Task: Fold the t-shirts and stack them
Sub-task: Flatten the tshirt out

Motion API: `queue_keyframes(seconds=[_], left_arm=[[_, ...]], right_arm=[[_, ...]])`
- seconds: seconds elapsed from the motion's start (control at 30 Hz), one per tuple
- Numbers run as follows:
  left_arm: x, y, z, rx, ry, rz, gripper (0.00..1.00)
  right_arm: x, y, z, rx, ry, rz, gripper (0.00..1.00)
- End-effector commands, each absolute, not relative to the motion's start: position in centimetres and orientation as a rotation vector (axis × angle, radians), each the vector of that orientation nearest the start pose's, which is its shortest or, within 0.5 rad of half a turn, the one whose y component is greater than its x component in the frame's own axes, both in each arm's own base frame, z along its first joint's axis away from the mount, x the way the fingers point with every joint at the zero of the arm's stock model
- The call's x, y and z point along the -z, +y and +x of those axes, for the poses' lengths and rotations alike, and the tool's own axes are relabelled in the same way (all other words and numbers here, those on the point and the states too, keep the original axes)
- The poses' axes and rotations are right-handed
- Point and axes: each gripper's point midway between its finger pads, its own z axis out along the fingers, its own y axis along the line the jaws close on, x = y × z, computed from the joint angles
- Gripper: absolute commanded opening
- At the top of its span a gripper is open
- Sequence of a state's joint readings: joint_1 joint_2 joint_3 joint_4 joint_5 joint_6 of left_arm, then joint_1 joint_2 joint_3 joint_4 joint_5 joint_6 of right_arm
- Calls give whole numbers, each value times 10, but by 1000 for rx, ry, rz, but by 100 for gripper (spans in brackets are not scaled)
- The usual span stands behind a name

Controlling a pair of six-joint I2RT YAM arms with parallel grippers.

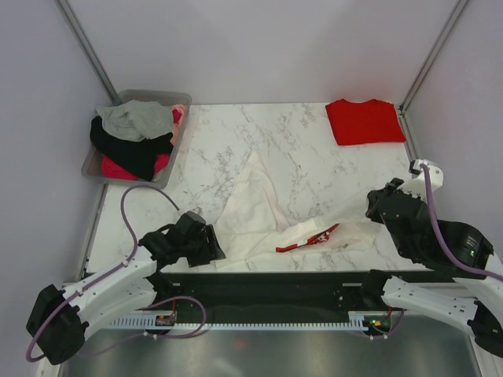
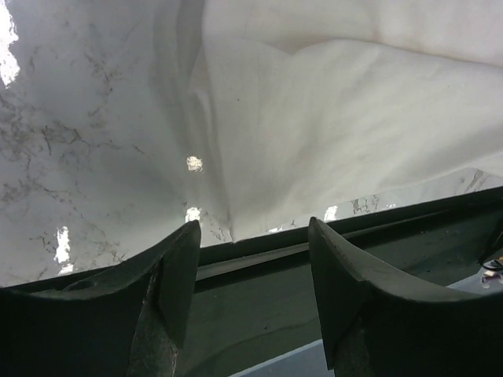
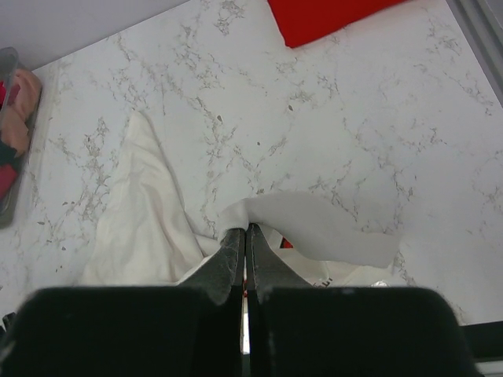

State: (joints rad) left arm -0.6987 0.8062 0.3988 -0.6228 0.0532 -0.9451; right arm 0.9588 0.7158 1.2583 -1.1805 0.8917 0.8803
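Note:
The cream-white t-shirt [image 1: 255, 208] lies crumpled at the front middle of the marble table, part of its red print [image 1: 310, 238] showing. My right gripper [image 3: 245, 229] is shut on a lifted fold of the shirt's right edge [image 3: 330, 224], seen from above at the right gripper [image 1: 371, 210]. My left gripper [image 1: 216, 245] hovers at the shirt's near left corner. In the left wrist view the gripper [image 2: 253, 228] is open over the table's dark front rail, nothing between its fingers, the white cloth [image 2: 338, 118] just ahead. The red t-shirt [image 1: 365, 120] lies folded flat at the back right.
A grey bin [image 1: 149, 93] at the back left holds several garments in grey, black and pink. The dark front rail [image 2: 354, 259] runs along the near edge under my left gripper. Bare marble [image 1: 236, 133] lies between the bin and the red tee.

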Motion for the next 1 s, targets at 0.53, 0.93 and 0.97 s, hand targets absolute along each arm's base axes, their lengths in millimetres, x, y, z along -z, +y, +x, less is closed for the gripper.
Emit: queue_keyframes(seconds=[0.53,0.93,0.97], left_arm=[[-30,-186,129,714,2683,-337,2],[-286,-176,169,804,2204,-153,2],[-330,-170,170,827,2089,-92,2]], right_arm=[[-311,60,186,-211,1916,411,0],[-432,58,186,-304,1757,248,0],[-458,55,184,-353,1701,253,0]])
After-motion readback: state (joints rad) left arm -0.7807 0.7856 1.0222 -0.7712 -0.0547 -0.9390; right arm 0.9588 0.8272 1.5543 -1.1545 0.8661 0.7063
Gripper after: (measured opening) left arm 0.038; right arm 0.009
